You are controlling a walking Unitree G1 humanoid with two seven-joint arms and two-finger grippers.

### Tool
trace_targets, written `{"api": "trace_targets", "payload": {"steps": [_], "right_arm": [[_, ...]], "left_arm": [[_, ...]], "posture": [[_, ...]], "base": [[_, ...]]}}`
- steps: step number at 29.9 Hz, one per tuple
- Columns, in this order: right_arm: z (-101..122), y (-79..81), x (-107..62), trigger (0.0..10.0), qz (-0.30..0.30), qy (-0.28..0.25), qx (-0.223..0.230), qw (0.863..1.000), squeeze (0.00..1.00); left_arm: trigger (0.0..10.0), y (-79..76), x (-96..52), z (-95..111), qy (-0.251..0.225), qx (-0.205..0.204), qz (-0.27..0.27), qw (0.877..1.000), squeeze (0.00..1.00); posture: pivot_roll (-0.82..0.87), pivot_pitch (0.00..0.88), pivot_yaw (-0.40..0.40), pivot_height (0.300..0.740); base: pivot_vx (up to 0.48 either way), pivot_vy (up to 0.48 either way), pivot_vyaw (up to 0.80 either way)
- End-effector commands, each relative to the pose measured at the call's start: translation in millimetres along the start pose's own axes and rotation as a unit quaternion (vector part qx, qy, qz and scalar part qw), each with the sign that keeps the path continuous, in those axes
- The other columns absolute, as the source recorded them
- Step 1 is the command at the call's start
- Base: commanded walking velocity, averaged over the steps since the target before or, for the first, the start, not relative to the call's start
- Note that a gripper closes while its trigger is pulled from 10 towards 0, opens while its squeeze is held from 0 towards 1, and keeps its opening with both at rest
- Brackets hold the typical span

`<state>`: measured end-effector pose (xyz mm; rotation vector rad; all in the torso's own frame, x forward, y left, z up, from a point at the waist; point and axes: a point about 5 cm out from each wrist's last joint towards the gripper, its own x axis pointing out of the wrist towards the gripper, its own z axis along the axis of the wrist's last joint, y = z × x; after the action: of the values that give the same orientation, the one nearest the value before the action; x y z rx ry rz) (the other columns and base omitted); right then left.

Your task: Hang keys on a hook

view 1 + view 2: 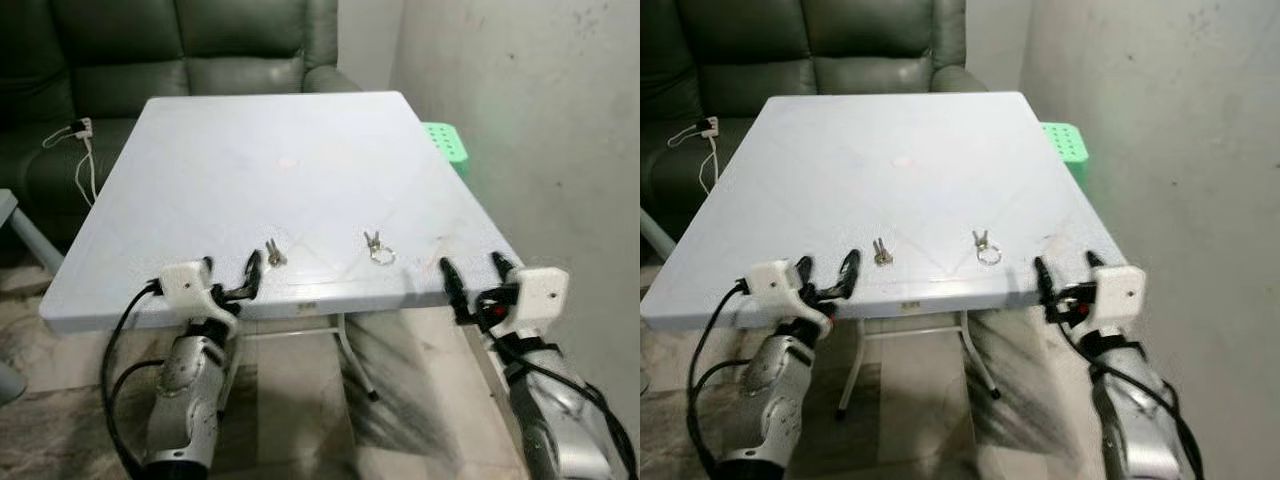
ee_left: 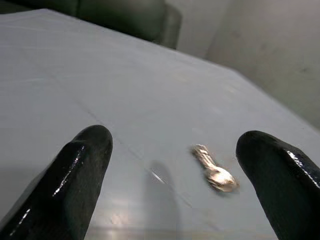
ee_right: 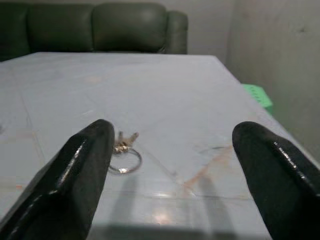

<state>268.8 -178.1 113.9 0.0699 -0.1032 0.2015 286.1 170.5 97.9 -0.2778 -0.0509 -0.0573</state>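
table (image 1: pixel 200 150) pale, square | pair of keys | ringed keys (image 1: pixel 378 248)

Your robot's two arms: silver casings, white wrist blocks, black fingers.

On your left arm (image 1: pixel 190 395) you see a rounded silver shell with a black band at its base and a black cable looping alongside; its left gripper (image 1: pixel 229 272) has two glossy black fingers on a white block. Your right arm (image 1: pixel 560 420) is silver too, with black cables; the right gripper (image 1: pixel 473 271) shows a white block with a red spot beside it.
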Motion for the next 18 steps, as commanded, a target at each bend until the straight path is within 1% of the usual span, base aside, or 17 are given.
{"api": "trace_targets", "payload": {"steps": [1,8,11,12,13,16,18], "right_arm": [[5,-9.6,-2.4,10.0,-0.011,-0.005,-0.012,1.000,0.00],[5,-9.8,-3.1,10.0,-0.011,-0.003,-0.012,1.000,0.00],[5,-9.7,-2.8,10.0,-0.008,-0.001,-0.012,1.000,0.00],[4,-10.1,-2.5,10.0,-0.006,0.002,-0.015,1.000,0.00],[4,-10.3,-2.2,10.0,-0.001,0.005,-0.017,1.000,0.00],[1,-10.5,-1.2,10.0,0.013,0.012,-0.030,0.999,0.00],[2,-10.8,1.9,10.0,0.032,0.013,-0.045,0.998,0.00]], "left_arm": [[10.0,-12.6,3.0,0,-0.001,-0.011,-0.017,1.000,0.00],[10.0,-12.8,2.4,0,-0.001,-0.010,-0.014,1.000,0.00],[10.0,-11.4,2.1,-3,0.012,0.002,0.001,1.000,0.00],[10.0,-13.6,1.9,-2,0.008,0.004,-0.008,1.000,0.00],[10.0,-16.1,1.5,0,0.002,0.016,-0.018,1.000,0.00],[10.0,-19.0,0.9,1,-0.002,0.014,-0.026,1.000,0.00],[10.0,-26.1,-0.1,3,-0.002,0.029,-0.049,0.998,0.00]], "posture": [[-0.03,0.058,-0.053,0.740],[-0.03,0.066,-0.056,0.740],[-0.03,0.071,-0.057,0.740],[-0.03,0.074,-0.057,0.740],[-0.03,0.074,-0.057,0.740],[-0.03,0.074,-0.057,0.740],[-0.03,0.083,-0.060,0.740]], "base": [[0.337,0.000,0.00],[0.340,0.000,0.00],[0.000,0.000,0.00],[0.000,0.000,0.00],[0.000,0.000,0.00],[0.000,0.000,0.00],[0.000,0.000,0.00]]}}
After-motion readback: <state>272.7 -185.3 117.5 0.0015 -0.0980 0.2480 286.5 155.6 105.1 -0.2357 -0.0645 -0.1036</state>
